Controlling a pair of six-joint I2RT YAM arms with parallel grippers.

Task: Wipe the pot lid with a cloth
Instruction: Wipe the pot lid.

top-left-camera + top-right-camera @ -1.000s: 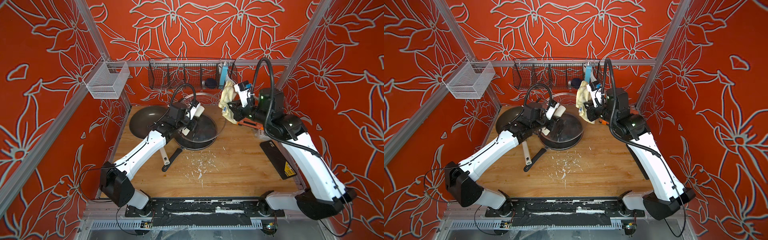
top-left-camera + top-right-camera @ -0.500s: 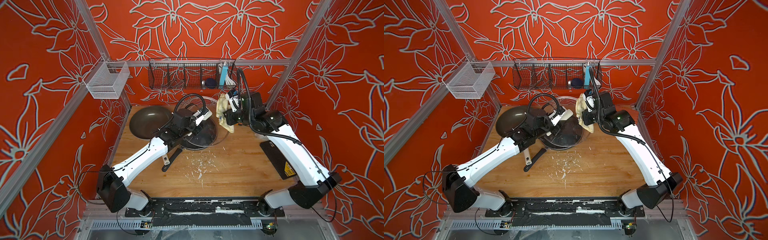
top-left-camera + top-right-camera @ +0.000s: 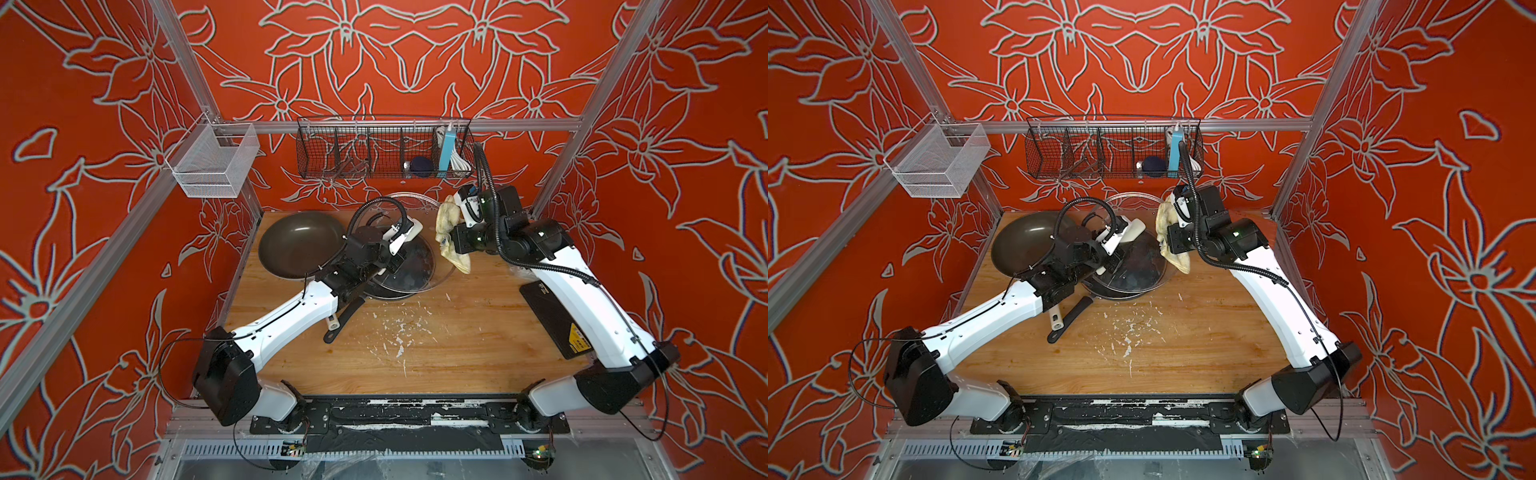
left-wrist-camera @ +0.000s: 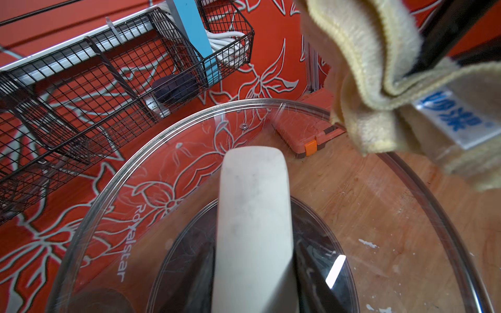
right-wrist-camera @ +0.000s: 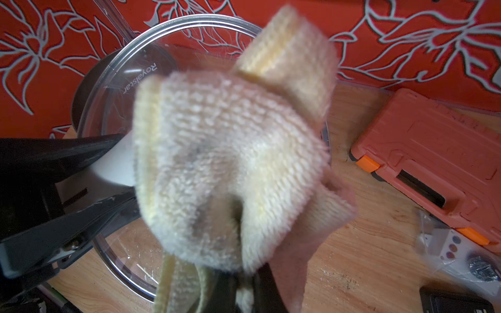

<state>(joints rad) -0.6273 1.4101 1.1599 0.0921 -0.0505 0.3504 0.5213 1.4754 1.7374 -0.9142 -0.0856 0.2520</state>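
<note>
Holding the lid point(image 3: 419, 272) tilted over a black pan point(image 3: 388, 294), the left gripper point(image 5: 123, 166) is clamping its handle point(image 4: 252, 216); the right gripper point(image 5: 244, 281) is pinching the cloth point(image 5: 230, 162) tight near an orange case point(image 5: 423, 151).

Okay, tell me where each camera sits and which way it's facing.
Top views: overhead, above the arm bases, looking down on the table; left arm and right arm show whole.
Left wrist: behind the left end effector, looking along the lid handle it grips, over the glass lid, toward the wire basket.
Right wrist: behind the right end effector, facing the cloth it holds; its black fingers show.
Shared: both wrist views show lid, cloth, orange case.
</note>
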